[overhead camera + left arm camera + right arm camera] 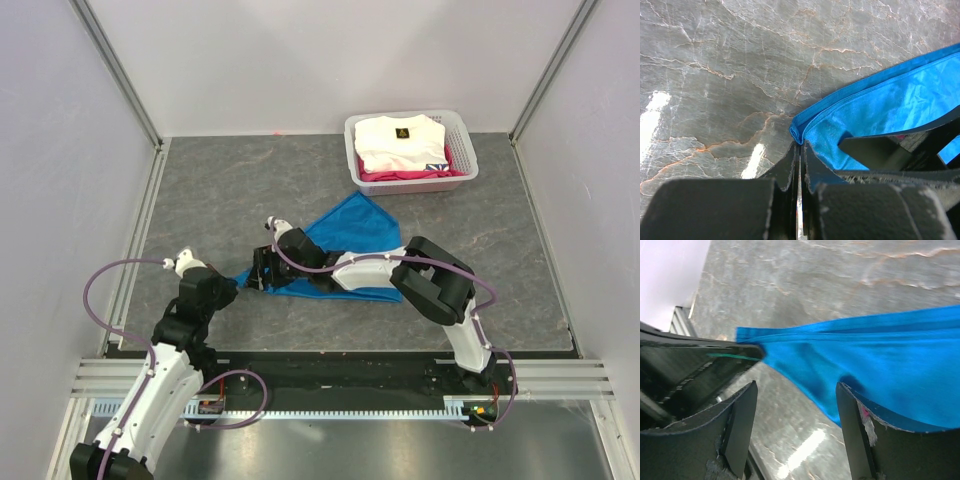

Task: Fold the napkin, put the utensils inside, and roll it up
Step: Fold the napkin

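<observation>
Clenched flat together at the left gripper (799,149), nipping the napkin (355,232) by its pointed corner farthest from the basket (412,186), with the doubled hem showing right at the fingertips. Spread wide at the right gripper (797,386), grasping nothing, set across the napkin's long edge just basket-ward of that pinched corner. One finger (855,420) overlapping the cloth, over or under impossible to tell. Crowded close against the left gripper there.

Outward from the corner, away from the basket: bare grey marbled table (220,190) as far as the metal rail (140,235) along the wall. More bare slab beyond the napkin's long edge, on the side opposite the basket.

Folded into an uneven four-sided shape, bright blue and faintly glossy, two layers with stitched hems lined up at the pinched corner. Drawn fairly taut from that corner, with soft wrinkles. Another corner reaching close to the basket's near corner. In the basket, folded white and pink clothes (400,140).
</observation>
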`<action>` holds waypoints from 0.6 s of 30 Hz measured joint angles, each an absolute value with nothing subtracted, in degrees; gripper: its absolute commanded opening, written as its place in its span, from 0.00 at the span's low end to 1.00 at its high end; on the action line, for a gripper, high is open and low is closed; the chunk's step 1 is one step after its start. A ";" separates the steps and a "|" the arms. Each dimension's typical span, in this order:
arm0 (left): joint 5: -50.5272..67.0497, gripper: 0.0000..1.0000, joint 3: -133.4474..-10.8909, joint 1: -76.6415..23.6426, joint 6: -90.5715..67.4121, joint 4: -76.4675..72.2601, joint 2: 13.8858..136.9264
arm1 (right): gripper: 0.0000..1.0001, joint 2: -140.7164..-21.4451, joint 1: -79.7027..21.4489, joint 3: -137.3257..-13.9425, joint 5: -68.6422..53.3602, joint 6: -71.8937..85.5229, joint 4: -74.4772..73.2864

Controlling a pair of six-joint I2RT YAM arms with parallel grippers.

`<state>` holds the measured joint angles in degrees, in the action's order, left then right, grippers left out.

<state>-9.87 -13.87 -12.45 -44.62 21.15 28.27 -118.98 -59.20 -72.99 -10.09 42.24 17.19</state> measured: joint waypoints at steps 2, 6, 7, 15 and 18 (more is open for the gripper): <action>-9.87 0.02 -13.85 -12.45 -44.62 21.12 28.27 | 0.73 -118.87 -58.72 -72.18 -10.04 42.24 17.17; -9.85 0.02 -13.85 -12.45 -44.62 21.12 28.27 | 0.72 -118.87 -58.00 -71.11 -10.04 42.33 17.17; -9.85 0.02 -13.85 -12.45 -44.62 21.12 28.27 | 0.72 -118.87 -57.95 -70.83 -10.07 42.41 17.23; -8.51 0.02 -13.72 -12.45 -43.68 20.80 27.62 | 0.72 -118.87 -58.00 -69.01 -10.24 43.07 18.26; -7.14 0.02 -13.61 -12.45 -42.68 20.25 27.35 | 0.72 -118.87 -58.00 -69.01 -10.24 43.16 18.24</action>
